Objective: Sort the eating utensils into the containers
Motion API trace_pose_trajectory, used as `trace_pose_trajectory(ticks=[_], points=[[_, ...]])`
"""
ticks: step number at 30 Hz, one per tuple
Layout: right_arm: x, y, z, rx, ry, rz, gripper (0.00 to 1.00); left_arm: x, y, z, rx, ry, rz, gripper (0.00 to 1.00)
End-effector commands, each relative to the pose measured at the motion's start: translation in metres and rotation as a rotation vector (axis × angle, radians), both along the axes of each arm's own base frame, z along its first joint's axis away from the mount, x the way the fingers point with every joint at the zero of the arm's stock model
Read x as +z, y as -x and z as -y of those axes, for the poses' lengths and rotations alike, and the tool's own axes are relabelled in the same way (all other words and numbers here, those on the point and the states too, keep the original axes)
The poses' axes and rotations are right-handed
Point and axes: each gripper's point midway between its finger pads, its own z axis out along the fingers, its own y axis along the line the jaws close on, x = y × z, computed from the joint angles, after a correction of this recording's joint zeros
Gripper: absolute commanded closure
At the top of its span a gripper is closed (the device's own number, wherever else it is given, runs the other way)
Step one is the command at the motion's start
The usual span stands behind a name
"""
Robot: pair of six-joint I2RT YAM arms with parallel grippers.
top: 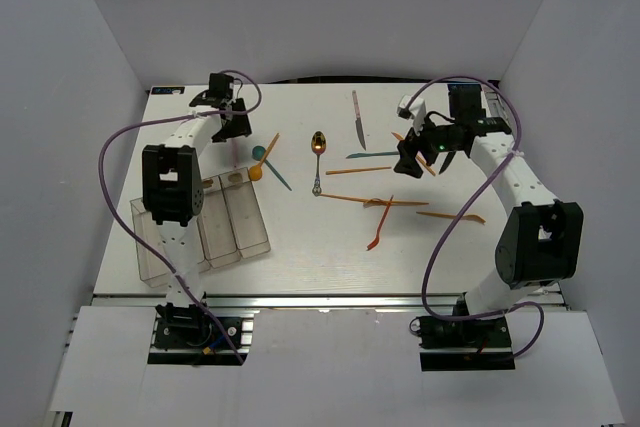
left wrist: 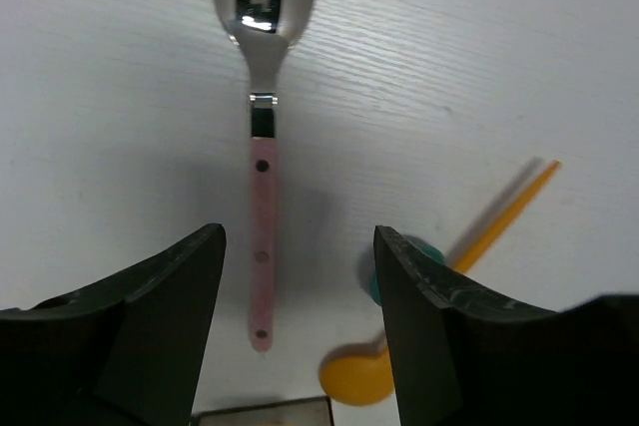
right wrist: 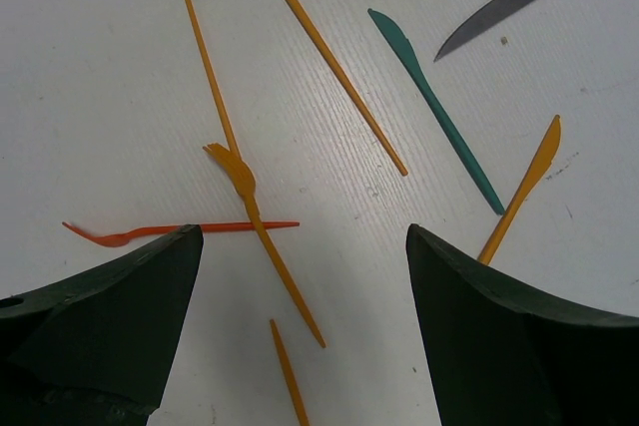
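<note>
Left tool point(left wrist: 300, 241) hangs low over the table point(top: 300, 257) at far left, jaws spread wide, holding nothing. The pink-handled spoon point(left wrist: 262, 197) lies flat on the table. In the left wrist view it sits between the two fingers point(left wrist: 150, 331), and neither touches it. Its long axis runs near-far, with the shiny silver bowl at the far end and the handle end pointing back toward the bins point(top: 222, 247). Handle is pale pink and straight with three dark rivets, and a short metal neck joins it to the bowl. The orange spoon point(left wrist: 354, 378) has its bowl just right of the pink handle's end, its own handle slanting off far-right. The teal spoon point(left wrist: 404, 264) is mostly hidden behind the right-hand finger.

Bins are clear, narrow and open-topped, joined side by side at near left with long axes roughly near-far, partly behind the left arm.

Right tool point(right wrist: 305, 236) hovers over the scatter at centre-right, jaws wide apart, empty. Below it:
- The orange stick point(right wrist: 339, 72) and teal knife point(right wrist: 434, 112) lie on near-parallel diagonals.
- The orange knife point(right wrist: 524, 187) slants the opposite way.
- The orange fork point(right wrist: 245, 187) crosses over the thin red-orange fork point(right wrist: 180, 229), which lies almost level in that view.
- The dark knife point(right wrist: 499, 12) has a grey blade and pinkish handle. In the top view its axis runs near-far, tip toward the near side.
- The gold spoon point(top: 318, 143) lies mid-table, axis near-far, bowl at the far end.
</note>
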Motion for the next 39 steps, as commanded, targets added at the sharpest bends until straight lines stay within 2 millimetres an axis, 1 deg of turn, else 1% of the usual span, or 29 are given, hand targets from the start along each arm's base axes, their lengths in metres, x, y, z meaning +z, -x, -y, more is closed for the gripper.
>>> trace_pose_trajectory(ticks=[1,4,5,8,11,12,14,15,17,18,19,20,21,22,24,25,28,29,31,32,34,35,36,37,38,39], points=[[0.003,0.000,0.000,0.031,-0.047,-0.012,0.11,-0.010,-0.002,-0.008,0.028,0.034,-0.032,0.29],[0.004,-0.002,0.002,0.023,-0.059,-0.024,0.11,-0.019,-0.003,-0.007,0.022,0.044,-0.049,0.31],[0.003,-0.002,0.003,0.020,-0.060,-0.029,0.11,-0.027,-0.002,-0.005,0.020,0.056,-0.065,0.32],[0.005,-0.004,0.004,0.011,-0.064,-0.036,0.11,-0.043,0.001,-0.005,0.028,0.056,-0.096,0.34],[0.009,-0.004,0.005,0.010,-0.067,-0.030,0.11,-0.051,0.003,-0.008,0.037,0.042,-0.112,0.38],[0.009,-0.004,0.006,0.006,-0.066,-0.029,0.11,-0.052,0.002,-0.010,0.042,0.039,-0.111,0.43],[0.010,-0.004,0.007,0.002,-0.066,-0.029,0.11,-0.052,0.002,-0.012,0.053,0.039,-0.112,0.49],[0.010,-0.003,0.007,-0.001,-0.069,-0.031,0.11,-0.052,0.003,-0.013,0.057,0.039,-0.111,0.57],[0.011,-0.003,0.008,-0.004,-0.070,-0.030,0.11,-0.053,0.003,-0.017,0.067,0.038,-0.114,0.65],[0.012,-0.002,0.008,-0.004,-0.073,-0.030,0.11,-0.049,0.002,-0.018,0.074,0.036,-0.104,0.68],[0.013,-0.001,0.008,-0.005,-0.075,-0.029,0.11,-0.046,0.001,-0.022,0.079,0.034,-0.098,0.75],[0.013,-0.001,0.008,-0.005,-0.075,-0.029,0.11,-0.043,0.000,-0.023,0.084,0.035,-0.091,0.77],[0.014,0.000,0.009,-0.006,-0.077,-0.027,0.11,-0.039,-0.001,-0.025,0.087,0.034,-0.083,0.79],[0.014,0.001,0.008,-0.005,-0.076,-0.028,0.11,-0.030,-0.004,-0.027,0.093,0.037,-0.063,0.85],[0.012,0.003,0.009,-0.006,-0.077,-0.031,0.11,-0.019,-0.008,-0.028,0.094,0.041,-0.039,0.89],[0.013,0.003,0.009,-0.006,-0.079,-0.030,0.11,-0.007,-0.011,-0.030,0.097,0.046,-0.013,0.93],[0.011,0.006,0.008,-0.003,-0.083,-0.035,0.11,0.016,-0.016,-0.033,0.107,0.065,0.034,0.97],[0.012,0.006,0.008,-0.001,-0.085,-0.033,0.11,0.034,-0.017,-0.035,0.109,0.070,0.071,0.99],[0.012,0.008,0.007,0.002,-0.091,-0.036,0.11,0.051,-0.017,-0.041,0.124,0.084,0.102,1.00],[0.013,0.009,0.006,0.005,-0.094,-0.033,0.11,0.071,-0.015,-0.043,0.125,0.085,0.138,1.00],[0.010,0.011,0.005,0.008,-0.100,-0.041,0.11,0.087,-0.009,-0.049,0.134,0.094,0.163,1.00],[0.009,0.011,0.006,0.009,-0.103,-0.043,0.11,0.108,-0.003,-0.048,0.129,0.100,0.201,1.00],[0.009,0.012,0.004,0.013,-0.106,-0.043,0.11,0.108,0.007,-0.048,0.127,0.104,0.190,1.00],[0.009,0.012,0.005,0.013,-0.109,-0.043,0.11,0.113,0.014,-0.067,0.160,0.105,0.198,1.00],[0.007,0.013,0.004,0.014,-0.110,-0.046,0.11,0.117,0.023,-0.069,0.161,0.110,0.199,1.00],[0.007,0.013,0.003,0.020,-0.114,-0.044,0.12,0.124,0.043,-0.068,0.155,0.123,0.200,1.00]])
